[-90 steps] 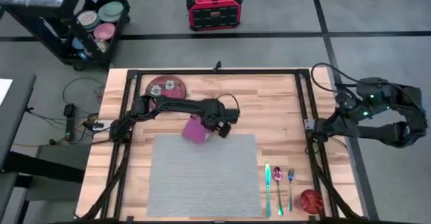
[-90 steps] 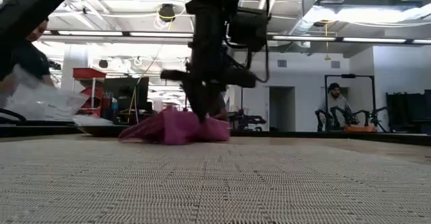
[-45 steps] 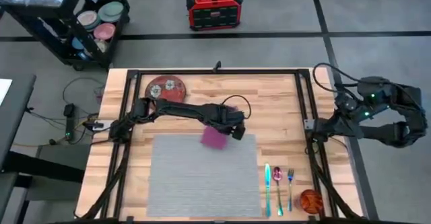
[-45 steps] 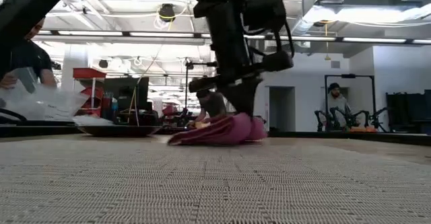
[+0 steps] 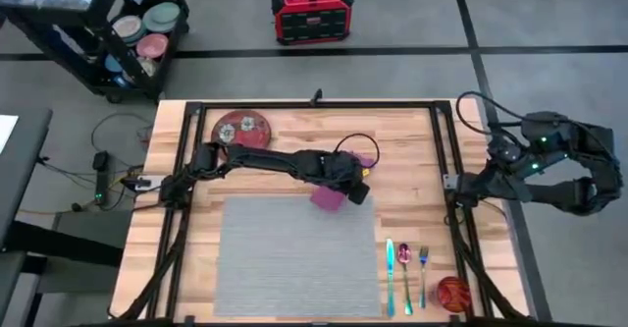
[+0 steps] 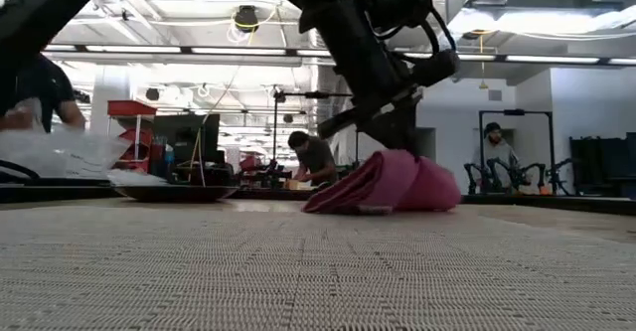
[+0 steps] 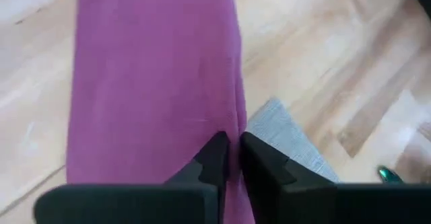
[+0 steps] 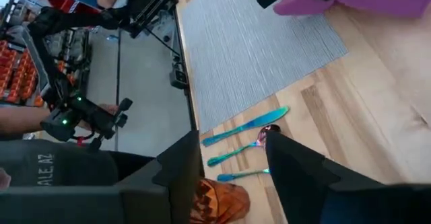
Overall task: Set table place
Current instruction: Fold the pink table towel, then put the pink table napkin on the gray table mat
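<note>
High view: overhead, facing straight down, far enough to take in the whole light wooden plank table (image 5: 412, 150), both arms and the surrounding floor.

Low view: at tabletop height on the near side, facing level across the large grey woven placemat (image 6: 298, 271) into the room beyond; the mat's weave fills the foreground, very close.

Left wrist view: on the left arm, looking past the left gripper (image 7: 231, 158), very near the folded purple cloth napkin (image 7: 148, 76).

Right wrist view: on the right arm off the table's right edge, looking obliquely across it from farther away.

Shared: placemat and napkin appear in all four views.
</note>
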`<state>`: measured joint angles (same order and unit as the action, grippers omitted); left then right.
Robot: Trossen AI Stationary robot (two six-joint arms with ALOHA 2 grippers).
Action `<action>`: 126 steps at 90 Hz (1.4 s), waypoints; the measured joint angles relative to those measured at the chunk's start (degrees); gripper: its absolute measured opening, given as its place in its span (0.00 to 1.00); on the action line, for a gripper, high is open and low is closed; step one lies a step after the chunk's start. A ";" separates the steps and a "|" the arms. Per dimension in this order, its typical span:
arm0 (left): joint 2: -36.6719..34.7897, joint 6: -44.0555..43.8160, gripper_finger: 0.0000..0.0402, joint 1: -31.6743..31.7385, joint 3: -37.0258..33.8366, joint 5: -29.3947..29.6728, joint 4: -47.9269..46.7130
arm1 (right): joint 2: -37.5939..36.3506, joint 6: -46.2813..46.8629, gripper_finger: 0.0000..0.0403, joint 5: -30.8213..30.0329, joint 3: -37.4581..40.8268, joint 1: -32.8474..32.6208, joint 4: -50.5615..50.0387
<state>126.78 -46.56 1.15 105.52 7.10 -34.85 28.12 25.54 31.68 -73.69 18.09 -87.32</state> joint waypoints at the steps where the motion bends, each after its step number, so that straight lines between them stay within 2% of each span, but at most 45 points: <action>1: 0.00 0.23 0.09 0.00 0.00 -0.35 0.01 | 0.00 0.00 0.42 0.00 0.00 0.00 0.00; 18: 0.00 1.33 0.17 -0.33 0.01 -6.99 4.15 | 0.00 0.00 0.46 -0.04 0.00 0.00 -0.03; 30: 0.00 -0.64 0.22 -1.28 0.02 -7.84 9.18 | 0.19 -0.20 0.46 -2.33 1.30 0.00 0.25; 44: -0.09 -7.00 0.23 -1.24 0.02 -9.31 10.40 | 2.30 0.56 0.45 -8.17 10.57 0.02 2.62; 52: -1.15 -10.48 0.22 -0.54 0.02 -10.40 10.02 | 3.24 0.07 0.43 -8.90 17.06 -0.05 9.01; 58: -3.66 -8.64 0.21 -0.13 0.00 -10.73 9.98 | 3.64 -1.31 0.42 -9.18 21.23 -0.23 15.09; 65: -7.59 -1.68 0.18 0.03 0.21 -8.53 8.10 | 3.87 -2.98 0.40 -10.88 25.02 -0.24 21.13; 71: -9.80 2.10 0.16 0.00 0.28 -2.33 3.22 | 4.40 -3.88 0.39 -12.25 27.65 -0.08 25.22; 77: -10.34 1.94 0.14 0.00 0.28 4.02 -1.28 | 5.38 -3.98 0.38 -13.14 29.87 0.13 29.69; 82: -9.52 -1.14 0.13 0.06 0.03 6.49 -3.72 | 6.79 -3.98 0.38 -13.40 31.31 0.31 31.70; 90: -7.77 -3.53 0.13 0.10 -0.05 6.42 -2.83 | 9.73 -5.02 0.38 -13.60 32.61 0.44 33.85; 101: -5.82 -1.17 0.12 -0.54 0.06 4.68 -0.06 | 14.06 -7.90 0.38 -13.14 33.03 0.44 33.84; 114: -4.92 1.65 0.12 -0.67 -0.05 -2.15 -0.51 | 15.28 -9.41 0.38 -9.72 32.98 0.44 31.20; 126: -4.82 1.95 0.12 -2.23 0.05 0.98 -5.15 | 13.72 -11.28 0.38 -9.61 30.58 0.44 25.01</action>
<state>121.96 -44.61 -1.08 105.57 8.08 -40.00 41.84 14.26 22.07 -43.11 18.52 -62.31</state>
